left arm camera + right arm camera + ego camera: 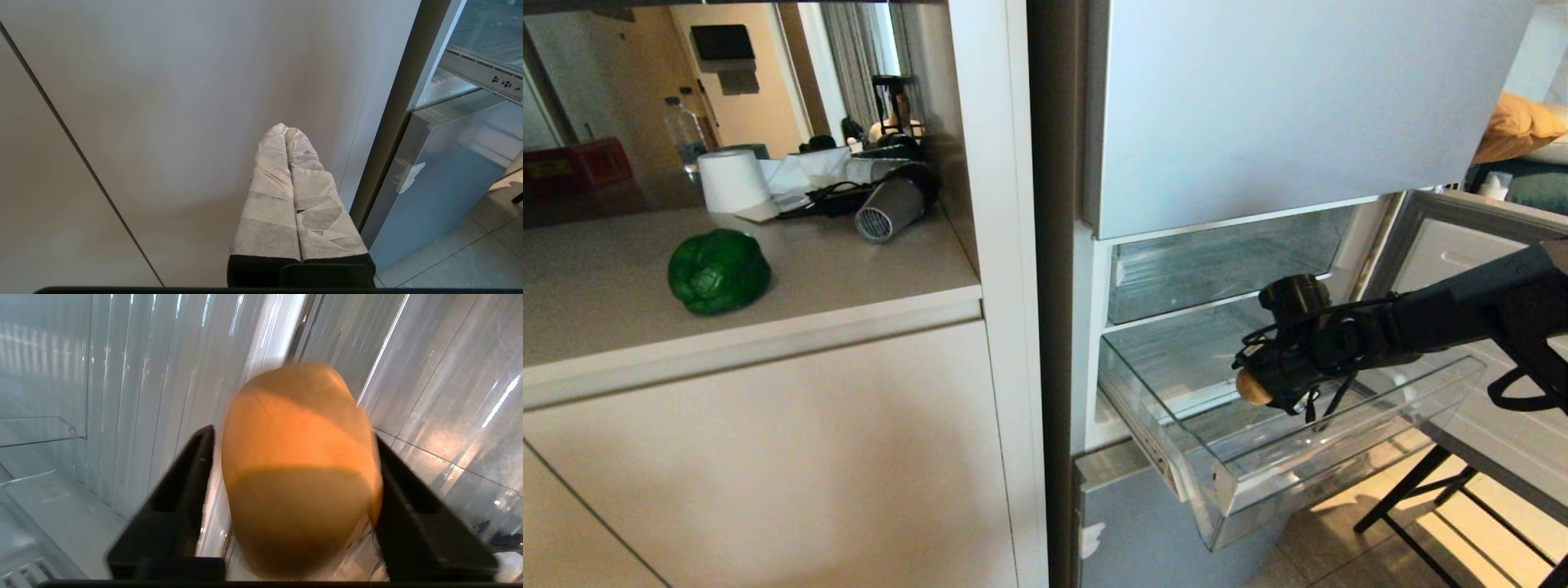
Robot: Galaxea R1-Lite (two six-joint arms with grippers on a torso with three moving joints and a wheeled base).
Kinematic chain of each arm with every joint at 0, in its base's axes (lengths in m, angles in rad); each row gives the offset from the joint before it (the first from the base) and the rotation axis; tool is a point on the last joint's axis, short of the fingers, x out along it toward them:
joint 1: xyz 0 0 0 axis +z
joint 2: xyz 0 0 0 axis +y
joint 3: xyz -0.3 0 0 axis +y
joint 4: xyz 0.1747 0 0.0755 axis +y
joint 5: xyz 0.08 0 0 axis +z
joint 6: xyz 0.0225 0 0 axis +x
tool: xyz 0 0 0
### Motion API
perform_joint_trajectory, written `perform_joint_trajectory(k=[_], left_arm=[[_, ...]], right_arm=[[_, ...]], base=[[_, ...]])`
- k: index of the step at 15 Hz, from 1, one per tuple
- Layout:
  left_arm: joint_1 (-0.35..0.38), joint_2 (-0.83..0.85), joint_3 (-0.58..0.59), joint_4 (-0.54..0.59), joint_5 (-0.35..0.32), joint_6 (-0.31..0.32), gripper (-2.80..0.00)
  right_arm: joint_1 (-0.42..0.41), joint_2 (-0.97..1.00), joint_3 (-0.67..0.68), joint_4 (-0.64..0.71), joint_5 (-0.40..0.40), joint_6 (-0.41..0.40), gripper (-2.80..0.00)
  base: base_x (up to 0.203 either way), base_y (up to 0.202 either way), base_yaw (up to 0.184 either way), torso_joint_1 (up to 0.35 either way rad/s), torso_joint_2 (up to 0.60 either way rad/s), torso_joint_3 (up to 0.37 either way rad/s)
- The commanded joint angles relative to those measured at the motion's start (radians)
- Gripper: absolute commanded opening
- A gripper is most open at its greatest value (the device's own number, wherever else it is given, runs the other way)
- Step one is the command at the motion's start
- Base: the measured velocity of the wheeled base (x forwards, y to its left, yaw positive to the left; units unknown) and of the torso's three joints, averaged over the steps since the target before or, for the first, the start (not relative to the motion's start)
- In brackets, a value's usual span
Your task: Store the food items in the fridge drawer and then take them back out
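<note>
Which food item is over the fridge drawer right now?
The potato, between the right hand's fingers above the drawer; the green pepper sits on the counter.

I see the green bell pepper (719,271) at the left of the head view, glossy and lobed, resting on the beige counter. The tan potato (300,469) sits at right of centre, above the clear fridge drawer (1339,465), which is pulled out, open, with a white rail along its side.
</note>
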State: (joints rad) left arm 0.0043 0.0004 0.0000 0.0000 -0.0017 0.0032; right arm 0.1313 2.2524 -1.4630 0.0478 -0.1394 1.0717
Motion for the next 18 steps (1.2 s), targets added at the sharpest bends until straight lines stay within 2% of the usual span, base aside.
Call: perform_joint_trajectory(k=[1, 7, 10, 12, 13, 18], left_arm=[[0.000, 0.000, 0.000, 0.001, 0.000, 0.000, -2.80], [0.000, 0.000, 0.000, 0.000, 0.000, 0.000, -2.80], [0.000, 0.000, 0.000, 0.000, 0.000, 0.000, -2.80], [0.000, 0.000, 0.000, 0.000, 0.000, 0.000, -2.80], [0.000, 0.000, 0.000, 0.000, 0.000, 0.000, -2.80], [0.000, 0.000, 0.000, 0.000, 0.000, 0.000, -2.80]], right_arm=[[0.001, -0.010, 0.004, 0.000, 0.000, 0.007, 0.00], [0.001, -0.028, 0.007, 0.000, 0.000, 0.006, 0.00], [0.001, -0.087, -0.007, -0.002, -0.003, -0.015, 0.00], [0.011, -0.126, -0.020, -0.003, -0.003, -0.060, 0.00], [0.013, -0.126, -0.032, -0.003, -0.003, -0.068, -2.80], [0.025, -0.166, -0.019, -0.002, -0.032, -0.073, -2.80]], base=[[0.000, 0.000, 0.000, 0.000, 0.00, 0.000], [0.000, 0.000, 0.000, 0.000, 0.00, 0.000], [0.000, 0.000, 0.000, 0.000, 0.00, 0.000], [0.000, 0.000, 0.000, 0.000, 0.00, 0.000], [0.000, 0.000, 0.000, 0.000, 0.00, 0.000], [0.000, 0.000, 0.000, 0.000, 0.00, 0.000]])
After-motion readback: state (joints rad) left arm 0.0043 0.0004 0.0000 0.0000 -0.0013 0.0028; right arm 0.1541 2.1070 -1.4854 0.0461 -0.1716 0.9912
